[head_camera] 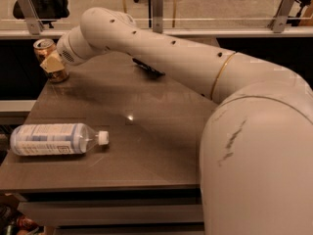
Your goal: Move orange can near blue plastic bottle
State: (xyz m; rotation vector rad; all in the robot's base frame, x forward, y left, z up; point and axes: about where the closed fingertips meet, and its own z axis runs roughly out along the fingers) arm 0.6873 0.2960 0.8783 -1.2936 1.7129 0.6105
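Note:
The orange can [45, 47] stands upright at the table's far left corner, its silver top showing. My gripper [53, 63] is right against the can's front right side and covers its middle; only the top and the base [59, 76] show. The blue plastic bottle [54, 139] lies on its side near the table's front left edge, white cap pointing right, well apart from the can.
A dark blue chip bag [146, 67] lies at the back middle of the table [156, 131], partly hidden behind my arm. My white arm [195, 67] spans the table from the right. A glass railing with metal posts [156, 9] runs behind the table.

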